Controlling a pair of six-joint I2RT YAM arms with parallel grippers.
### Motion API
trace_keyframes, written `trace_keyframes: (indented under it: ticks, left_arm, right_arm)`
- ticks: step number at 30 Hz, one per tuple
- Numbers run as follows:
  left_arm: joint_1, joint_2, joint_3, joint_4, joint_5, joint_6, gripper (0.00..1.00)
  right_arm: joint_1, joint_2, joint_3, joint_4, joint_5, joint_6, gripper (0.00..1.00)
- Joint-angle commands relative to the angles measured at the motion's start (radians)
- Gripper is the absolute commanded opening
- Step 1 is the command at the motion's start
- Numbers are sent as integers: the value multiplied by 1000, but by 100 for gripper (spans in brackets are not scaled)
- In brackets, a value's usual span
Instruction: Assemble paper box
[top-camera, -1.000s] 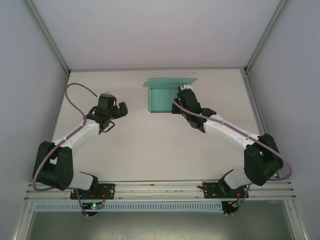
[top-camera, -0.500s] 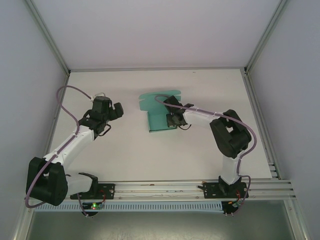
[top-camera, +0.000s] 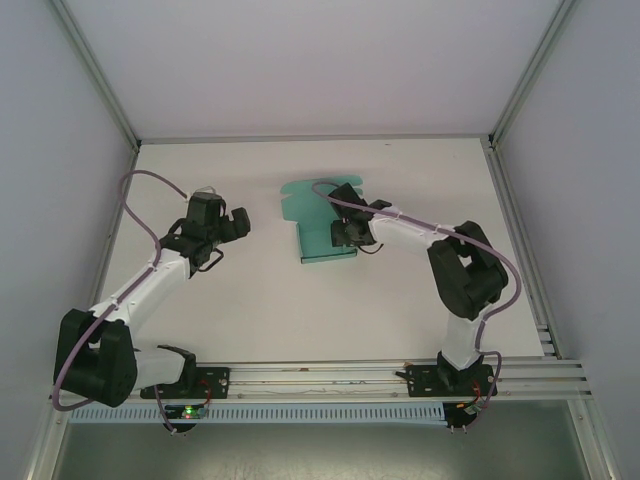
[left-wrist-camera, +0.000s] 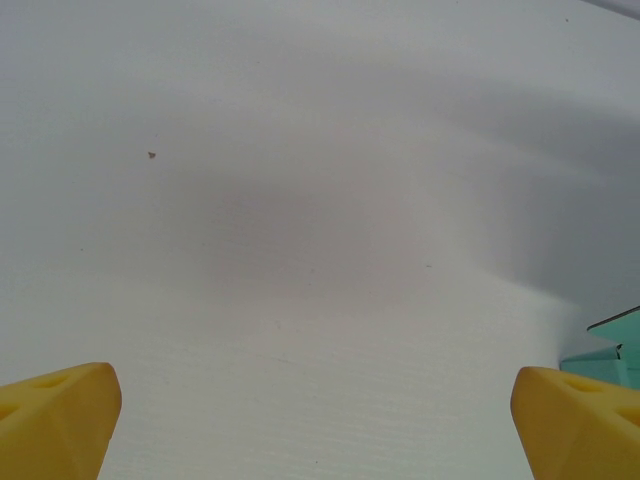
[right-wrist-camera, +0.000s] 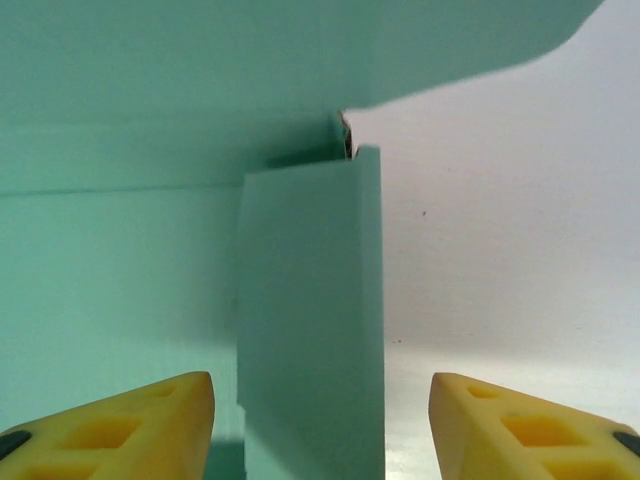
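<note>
Since a second ago the right arm has folded its elbow up and back. The paper box (top-camera: 318, 243) has slid with it across the white worktop (top-camera: 400, 290), nearer the arm bases and a little to the left, and the right claw (top-camera: 340, 235) has loosened its hold. It now sits over the box's right edge with its jaws part-way apart. In the right wrist view its two yellow fingertips (right-wrist-camera: 125, 425) stand either side of a narrow upright teal panel of the box, with a gap showing on each side, so nothing is gripped. A broader teal flap spreads above and to the left of that panel. From above, the box shows a rounded flap spread on its far side and a darker rectangular body nearer the arms. The left claw (top-camera: 212, 228) hangs well to the left of the box, jaws spread wide and empty. Its wrist view shows bare worktop between the yellow fingertips (left-wrist-camera: 55, 420), with a teal corner of the box at the right edge.
</note>
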Motion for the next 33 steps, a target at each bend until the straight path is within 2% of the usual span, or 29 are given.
trace_keyframes:
  ticks: [1,5,10,13,16,18,21,23,29,33]
  left_arm:
    - [-6,20,36,-1,20,28,100]
    - [-6,38,40,11,42,33,100]
    - [-9,71,51,17,61,38,100]
    - [-8,80,54,20,71,37,100]
    - [-8,81,56,25,80,41,100]
    - [-10,83,57,30,82,40,100]
    - [-11,90,57,34,86,40,100]
    - [-12,97,60,33,88,44,100]
    - [-13,111,69,34,92,50,100]
    - [-16,112,74,36,99,53,100]
  right_arm:
    - [-11,-60,-15,-8,49,9,60]
    - [-43,-103,-66,49,25,9,58]
    - [-85,-86,-107,140,-135,-25,57]
    - [-92,-69,-120,170,-141,-12,47]
    - [-113,-51,-131,207,-170,1,45]
    - [-124,-34,-136,229,-181,8,35]
    - [-125,-3,-127,228,-198,6,31]
    - [-125,12,-131,229,-207,9,21]
    - [-126,28,-171,217,-203,29,11]
    - [-116,63,-157,131,-141,18,11]
